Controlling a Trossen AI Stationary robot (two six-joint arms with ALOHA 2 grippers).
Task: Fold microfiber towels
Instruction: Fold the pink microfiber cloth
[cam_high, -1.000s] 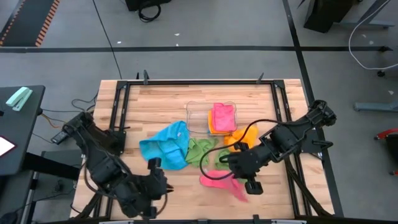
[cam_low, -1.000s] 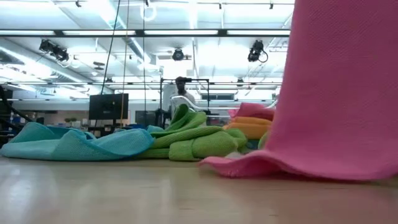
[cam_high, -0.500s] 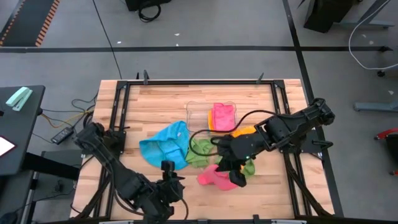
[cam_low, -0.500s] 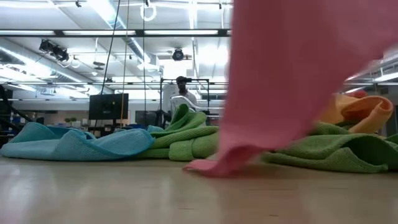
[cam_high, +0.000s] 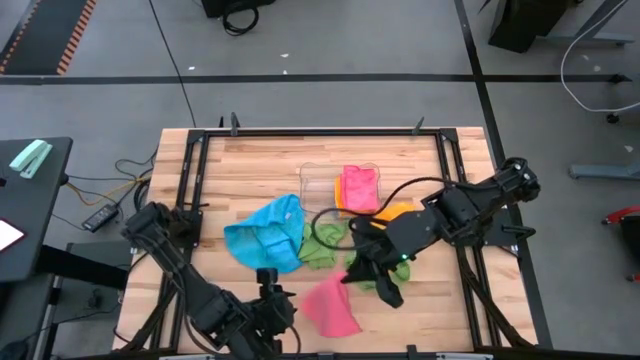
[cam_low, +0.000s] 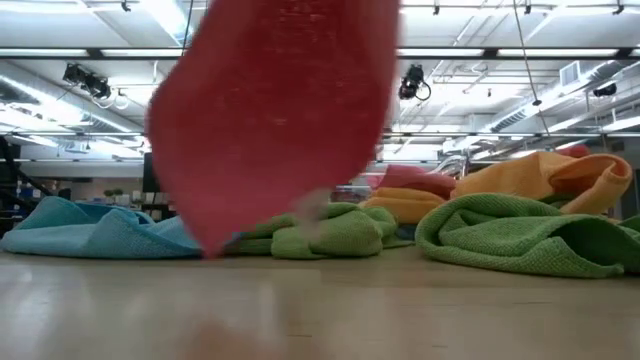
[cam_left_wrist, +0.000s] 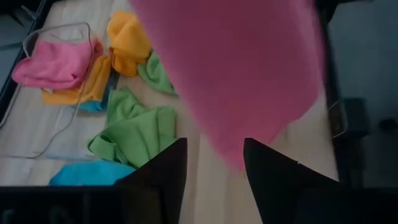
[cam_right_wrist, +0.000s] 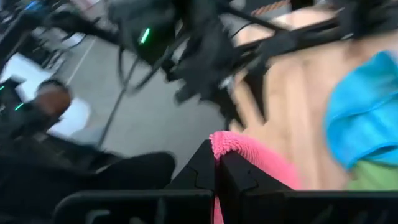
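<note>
Now the right gripper (cam_right_wrist: 217, 163) has its jaws clamped on one edge of the pink towel (cam_high: 330, 308), which hangs above the front of the table (cam_high: 250, 165). The left gripper (cam_left_wrist: 211, 163), jaws apart, waits just beside it. With only one corner held, the cloth may swing and slip away, I think.

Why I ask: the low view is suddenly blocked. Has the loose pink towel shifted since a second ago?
Yes. Held by the right gripper, the pink towel has swung toward the table's left front, away from the clear tray.
</note>
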